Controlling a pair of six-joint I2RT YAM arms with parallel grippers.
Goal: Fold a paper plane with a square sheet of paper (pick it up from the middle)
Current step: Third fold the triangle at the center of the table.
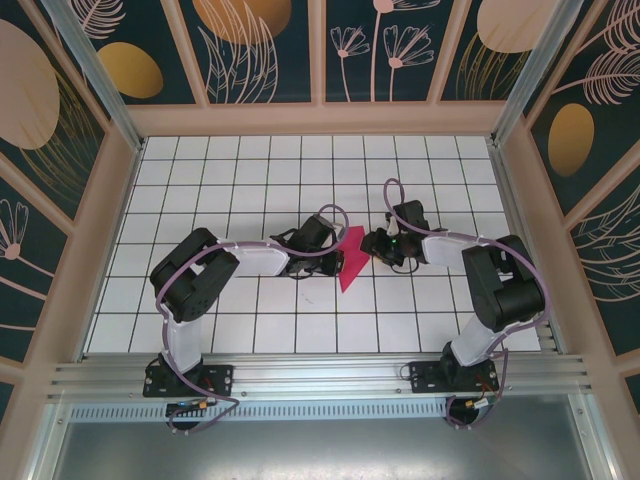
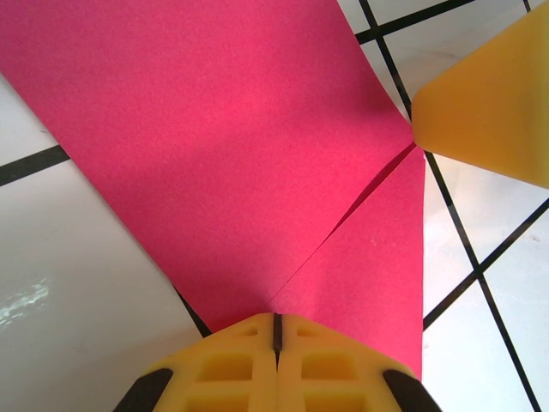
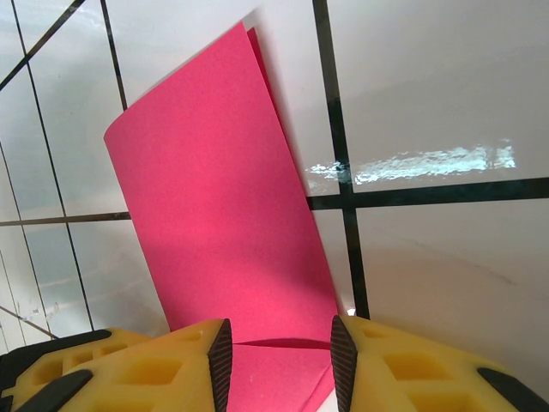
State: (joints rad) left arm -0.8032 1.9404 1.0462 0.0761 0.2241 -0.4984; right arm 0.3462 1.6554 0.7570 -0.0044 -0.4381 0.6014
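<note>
One white, black-gridded tabletop [image 1: 300,330] within dark floral walls [image 1: 250,40], pink paper [image 1: 350,262] mid-table.

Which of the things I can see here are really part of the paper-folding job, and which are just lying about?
Part of the job:
- folded magenta-pink paper sheet
- left arm's yellow fingers, closed at the paper's edge
- right arm's yellow fingers, apart, with paper between them

Just there:
- white grid-tiled table
- flower-patterned walls
- aluminium rail at the near edge
</note>
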